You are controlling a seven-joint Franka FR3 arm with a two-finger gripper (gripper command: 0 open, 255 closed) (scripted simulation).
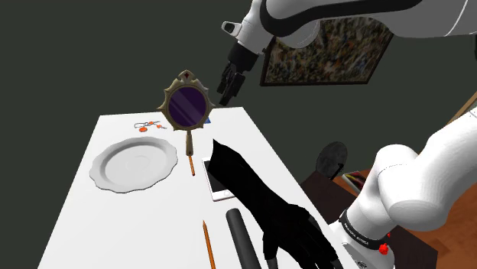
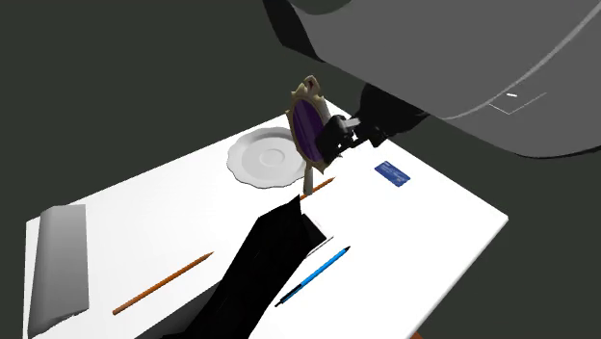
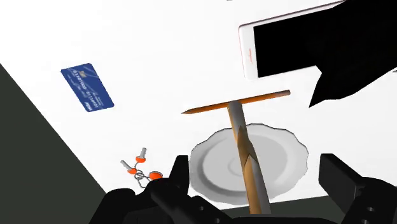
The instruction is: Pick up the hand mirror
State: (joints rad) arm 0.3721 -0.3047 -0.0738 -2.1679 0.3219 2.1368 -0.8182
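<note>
The black two-fingered tool [image 3: 257, 167] clamps an ornate, bronze-coloured hand mirror with purple glass [image 1: 184, 105] by its oval frame. The fingers [image 3: 180, 170] are set wide apart across the mirror's head, and the twisted handle [image 3: 248, 153] runs out between them without touching either one. The mirror hangs upright with its handle pointing down, and it appears to be raised off the white counter [image 1: 153, 229].

Directly below the tool, the handle's tip lines up over an orange pencil [image 3: 254, 98] lying across its path. Whether the tip is clear of the pencil cannot be told. A round white plate [image 1: 130, 164] also lies beneath the tool. A white phone with a black screen [image 3: 280, 48] sits beyond the pencil, half under a black draped shape [image 1: 260, 206]. A blue card [image 3: 87, 87] and small orange-capped keys [image 3: 137, 167] lie off to one side.

The lift calls for a firm squeeze on the frame and a slow, straight rise. The long handle could swing like a pendulum, twist the mirror in the grip, or drag the pencil along.
</note>
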